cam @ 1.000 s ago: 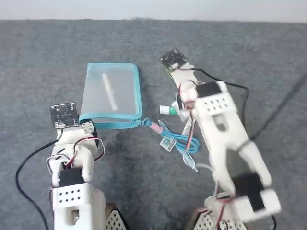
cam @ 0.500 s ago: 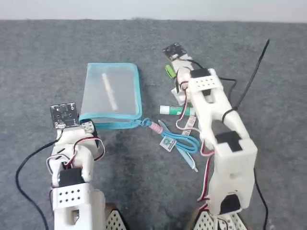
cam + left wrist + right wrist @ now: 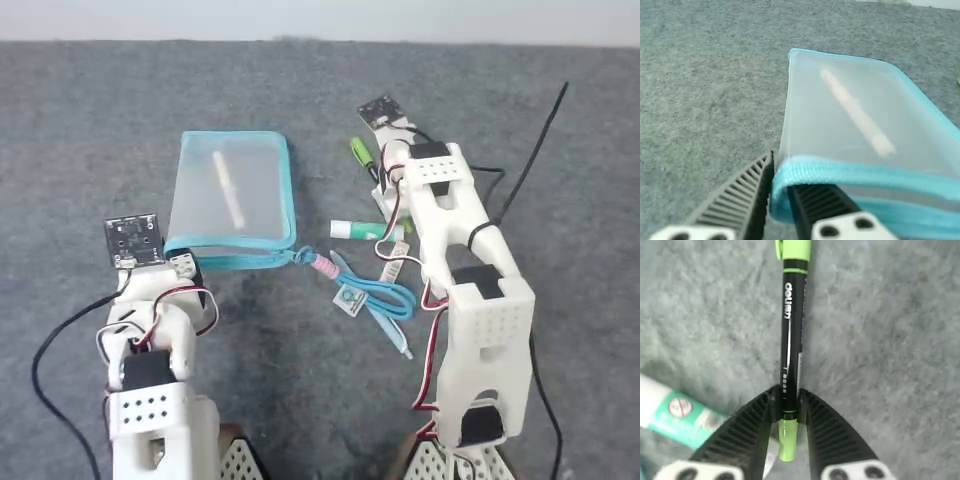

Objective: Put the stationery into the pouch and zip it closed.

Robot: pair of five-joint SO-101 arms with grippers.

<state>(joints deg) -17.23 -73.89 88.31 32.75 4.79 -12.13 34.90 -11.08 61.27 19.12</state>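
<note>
Close-up from the right wrist view: the right gripper [image 3: 788, 410] is clamped on a black marker [image 3: 791, 340] with green ends. Its jaws pinch the barrel near one green tip as it lies on the grey worktop [image 3: 890, 315]. Just beside it, a glue stick [image 3: 675, 417] is cut off at the frame edge.

The high view shows the layout instead. The marker [image 3: 361, 155] lies outside the pouch [image 3: 232, 205], off its zip-pull end and well clear of it. The glue stick [image 3: 362, 230] lies nearer that same end, and a blue cord [image 3: 375, 295] trails away from the zip-pull corner. Here the right gripper's [image 3: 378, 178] fingers are covered by its own arm.

Over to the left wrist view: the left gripper [image 3: 777, 200] is closed on the pouch's [image 3: 855, 135] teal zip edge at the corner away from the pull. A pale pen [image 3: 855, 112] shows through the clear wall, already inside. From above, the left gripper [image 3: 183, 265] sits at that corner, its grip hard to make out. Neither view settles whether the zip is open.
</note>
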